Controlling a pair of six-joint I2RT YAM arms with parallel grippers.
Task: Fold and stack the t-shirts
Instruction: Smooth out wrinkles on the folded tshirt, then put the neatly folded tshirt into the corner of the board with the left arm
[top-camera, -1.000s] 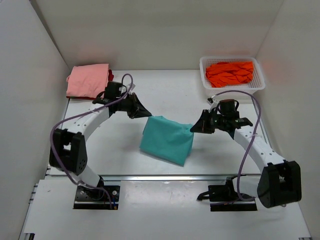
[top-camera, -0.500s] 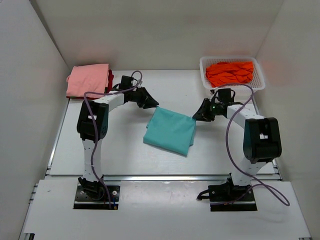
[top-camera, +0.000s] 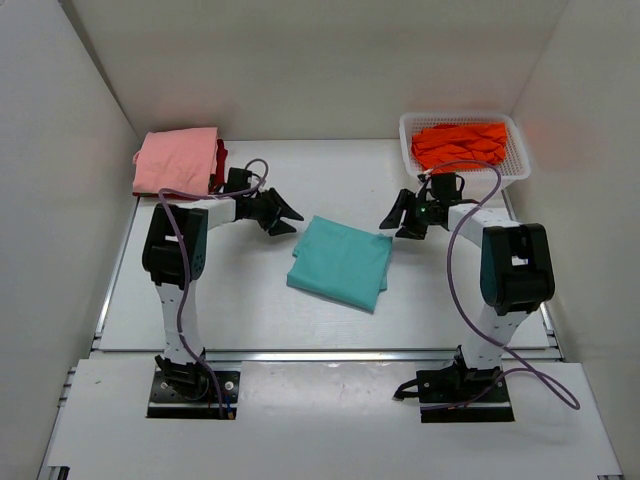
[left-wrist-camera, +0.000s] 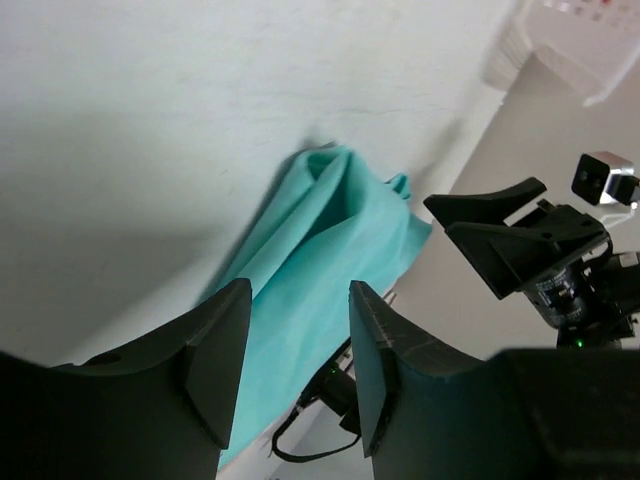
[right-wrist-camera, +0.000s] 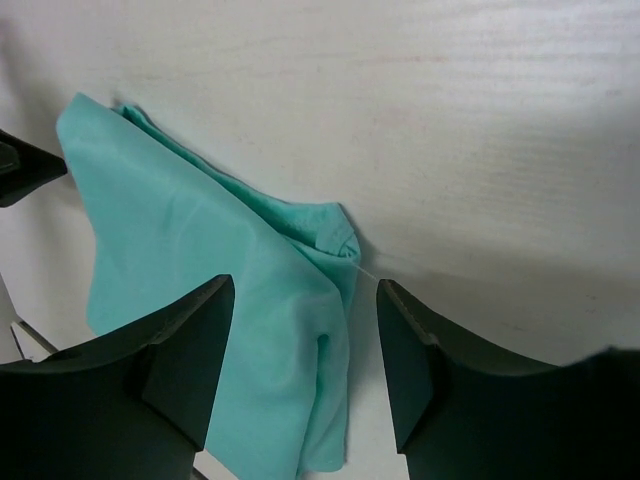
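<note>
A folded teal t-shirt (top-camera: 340, 262) lies flat in the middle of the table. My left gripper (top-camera: 288, 220) hovers open just off its far left corner, nothing between the fingers. My right gripper (top-camera: 394, 226) is open beside its far right corner, also holding nothing. In the left wrist view the teal t-shirt (left-wrist-camera: 320, 240) lies beyond the open gripper (left-wrist-camera: 298, 300). The right wrist view shows the same shirt (right-wrist-camera: 200, 260) under the spread gripper (right-wrist-camera: 305, 290). A salmon pink t-shirt (top-camera: 178, 160) rests folded at the far left on a dark red one (top-camera: 220, 155). An orange t-shirt (top-camera: 460, 145) fills the basket.
The white mesh basket (top-camera: 520, 170) stands at the far right corner. White walls close in the table on the left, back and right. The right arm's gripper (left-wrist-camera: 520, 235) shows across the shirt in the left wrist view.
Both grippers carried the teal t-shirt's far edge away from me, laid it flat, then opened and let go. The arms now reach further back.
</note>
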